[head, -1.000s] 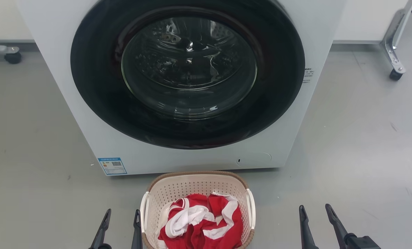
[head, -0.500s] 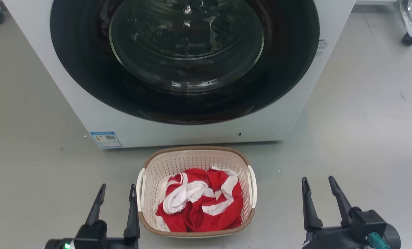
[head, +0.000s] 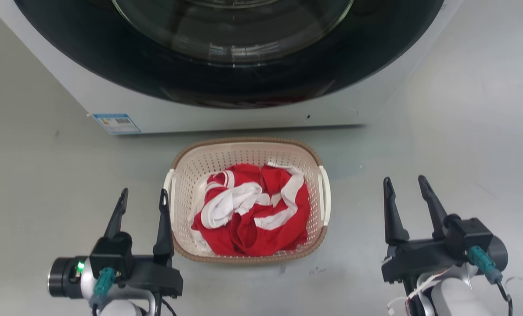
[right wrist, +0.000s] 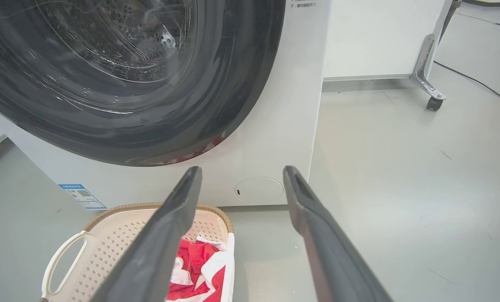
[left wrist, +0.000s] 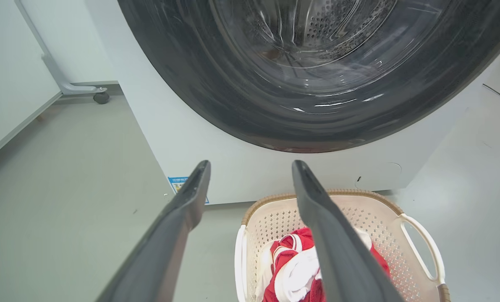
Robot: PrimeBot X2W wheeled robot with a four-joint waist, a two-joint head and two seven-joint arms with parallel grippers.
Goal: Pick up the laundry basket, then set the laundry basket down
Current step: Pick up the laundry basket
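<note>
Head view: laundry basket [head: 248,141] upright on the floor [head: 463,131], between both grippers, long axis running from one to the other, a white handle facing each. Left gripper [head: 143,192] spread open, empty, inner finger just beside the near handle. Right gripper [head: 404,179] likewise open and empty, farther off. Left wrist view: basket partly behind the finger at that view's right. Right wrist view: basket partly behind the finger at that view's left, washer [right wrist: 275,126] beyond.

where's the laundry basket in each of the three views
Head view: laundry basket at lower centre, just before the washer.
Left wrist view: laundry basket at the bottom, right of centre.
Right wrist view: laundry basket at bottom left.
Shared landmark: the washer's blue label.
</note>
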